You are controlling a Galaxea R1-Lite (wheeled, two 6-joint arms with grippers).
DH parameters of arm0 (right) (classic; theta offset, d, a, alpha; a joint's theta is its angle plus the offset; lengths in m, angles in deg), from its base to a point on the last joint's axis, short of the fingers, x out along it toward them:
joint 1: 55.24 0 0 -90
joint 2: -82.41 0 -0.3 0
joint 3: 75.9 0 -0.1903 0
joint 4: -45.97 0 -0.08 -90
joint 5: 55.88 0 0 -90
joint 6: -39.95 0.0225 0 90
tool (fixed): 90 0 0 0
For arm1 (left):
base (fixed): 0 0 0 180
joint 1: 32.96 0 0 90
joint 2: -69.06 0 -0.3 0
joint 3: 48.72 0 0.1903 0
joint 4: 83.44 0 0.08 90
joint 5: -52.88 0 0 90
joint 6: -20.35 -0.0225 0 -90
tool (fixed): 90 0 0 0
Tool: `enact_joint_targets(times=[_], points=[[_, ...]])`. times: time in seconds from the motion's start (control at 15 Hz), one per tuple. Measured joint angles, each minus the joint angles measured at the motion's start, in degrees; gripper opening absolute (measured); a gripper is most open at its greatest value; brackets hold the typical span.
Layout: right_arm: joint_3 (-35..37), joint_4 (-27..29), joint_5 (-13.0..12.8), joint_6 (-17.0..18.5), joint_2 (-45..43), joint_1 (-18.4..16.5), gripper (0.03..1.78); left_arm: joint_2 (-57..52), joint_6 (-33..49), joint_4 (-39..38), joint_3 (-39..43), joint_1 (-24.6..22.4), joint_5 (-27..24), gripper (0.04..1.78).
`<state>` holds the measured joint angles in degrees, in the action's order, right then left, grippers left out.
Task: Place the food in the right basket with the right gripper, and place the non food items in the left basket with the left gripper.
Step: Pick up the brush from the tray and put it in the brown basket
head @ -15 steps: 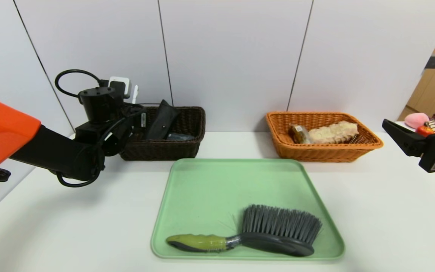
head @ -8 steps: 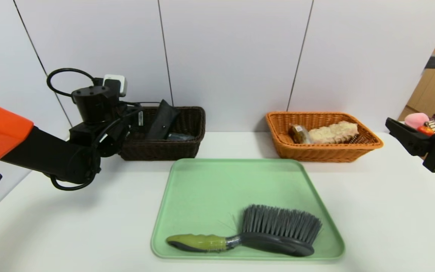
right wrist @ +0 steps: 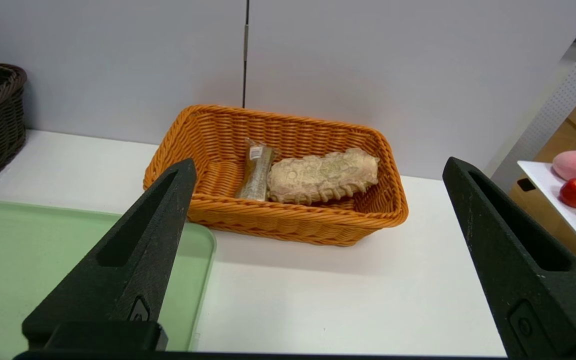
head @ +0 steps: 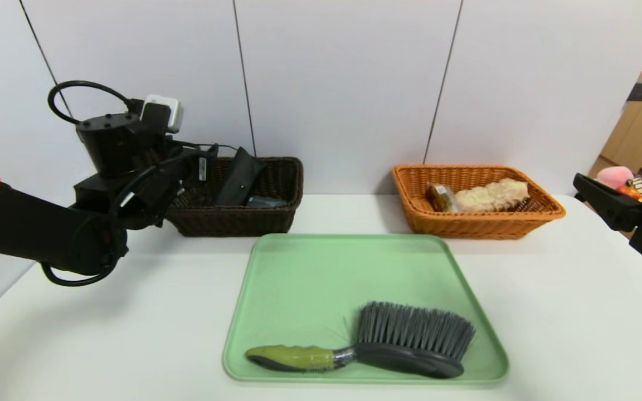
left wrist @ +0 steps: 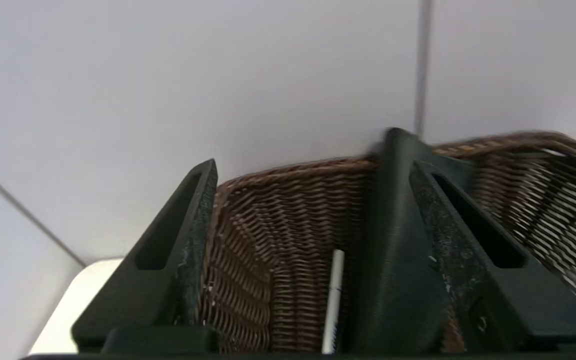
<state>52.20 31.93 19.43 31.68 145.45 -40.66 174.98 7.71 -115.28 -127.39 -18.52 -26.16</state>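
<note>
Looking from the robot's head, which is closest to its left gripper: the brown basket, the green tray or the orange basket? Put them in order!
From the left gripper, open:
1. Brown basket, right beneath it, back left.
2. Green tray, middle front.
3. Orange basket, back right.

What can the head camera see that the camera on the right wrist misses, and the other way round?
Only the head view shows the brush lying on the tray, the black case leaning inside the dark basket, and the left tool at that basket's near corner. Only the right wrist view shows the right tool close up, its fingers spread wide with nothing between them. Both share the orange basket holding a bread loaf and a wrapped snack, plus the green tray.
</note>
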Motion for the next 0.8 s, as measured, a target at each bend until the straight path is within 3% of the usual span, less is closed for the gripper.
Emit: enact_joint_targets(times=[0.33,0.47,0.8], points=[[0.78,-0.24,0.0,0.41,-0.13,-0.04,1.7,-12.35,-15.14,19.27,5.95,2.76,-21.96,1.54],[0.89,-0.13,0.02,0.41,-0.45,-0.04,1.7,-14.3,-23.52,24.26,6.86,4.56,-27.47,1.57],[1.35,-0.09,0.0,0.39,-1.27,0.07,1.7,-16.13,-30.99,34.9,6.85,16.85,-26.97,1.64]])
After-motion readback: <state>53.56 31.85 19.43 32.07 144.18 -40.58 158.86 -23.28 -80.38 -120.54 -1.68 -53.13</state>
